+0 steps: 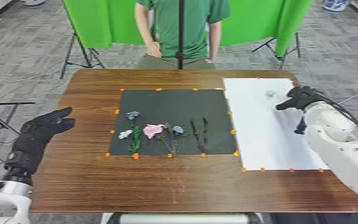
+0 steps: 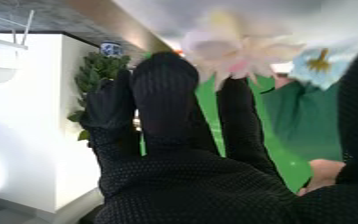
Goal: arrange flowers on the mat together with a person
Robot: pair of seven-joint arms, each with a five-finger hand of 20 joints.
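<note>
Right hand [image 2: 171,185], fingers apart, is lined up, I'd guess, to take the pale pink flower [image 2: 220,50]. Left hand [image 1: 42,129], fingers loose, hangs beside the mat [image 1: 162,106], leaving room.

Head view: pale flower [image 1: 270,93], showing too small for petals to be told; right arm [image 1: 340,150], covering part of the white sheet [image 1: 264,135]; left arm [image 1: 8,195], running off the bottom edge. Right wrist view: pink flower [image 2: 238,50], blurring; blue flower [image 2: 318,69], blurring.
</note>
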